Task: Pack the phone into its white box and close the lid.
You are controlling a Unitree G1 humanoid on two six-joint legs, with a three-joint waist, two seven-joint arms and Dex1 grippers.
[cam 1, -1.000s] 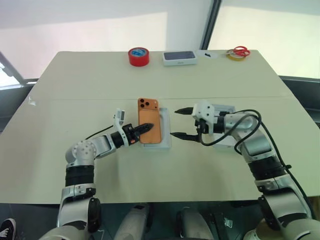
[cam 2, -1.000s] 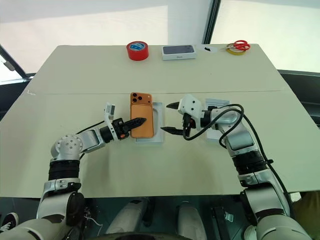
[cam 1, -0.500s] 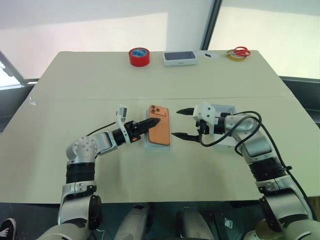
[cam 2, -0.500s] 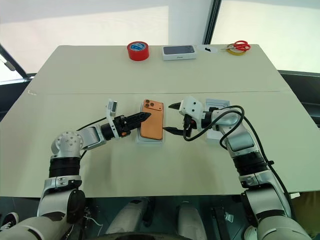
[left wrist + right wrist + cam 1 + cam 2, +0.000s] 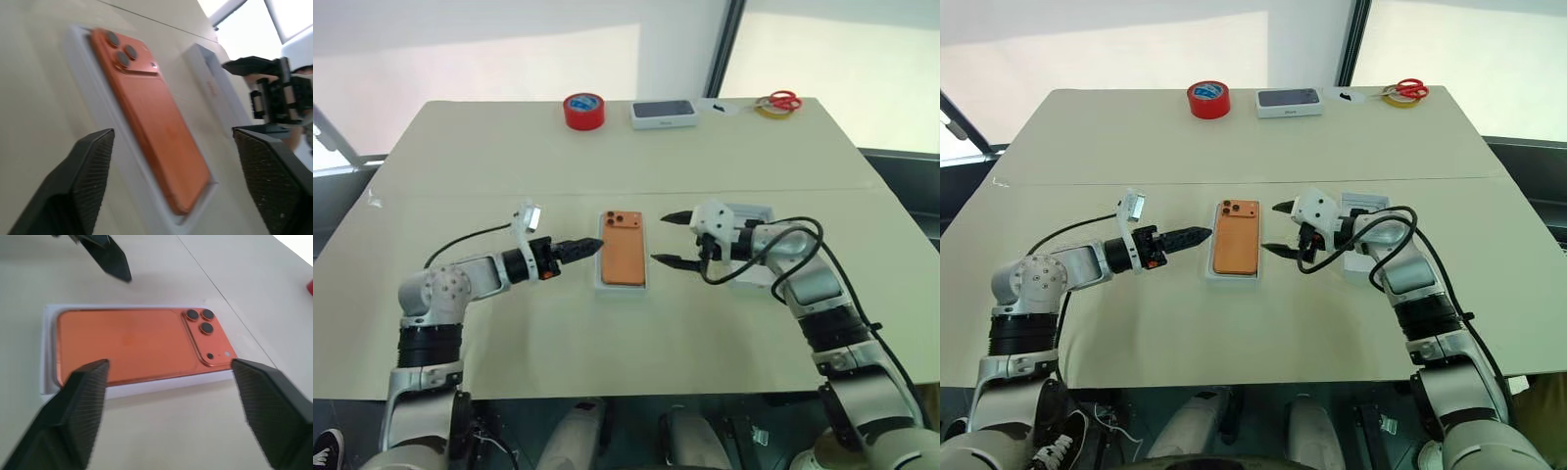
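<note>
Phone [image 5: 623, 249] is seen lying camera-side up inside the white box [image 5: 601, 285] at the table's [image 5: 509, 157] middle. Left gripper [image 5: 579, 247] is held just to its left, fingers spread and empty. Right gripper [image 5: 670, 238] is held just to its right, fingers parted, nothing grasped. Behind that wrist the lid [image 5: 754, 213] is partly hidden. Far off, red tape [image 5: 584, 110], a dark-topped box [image 5: 664, 114] and scissors [image 5: 783, 100] are set.

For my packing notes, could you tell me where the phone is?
The phone lies in the white box mid-table in the head views, between the left pincer and right pincer.
</note>
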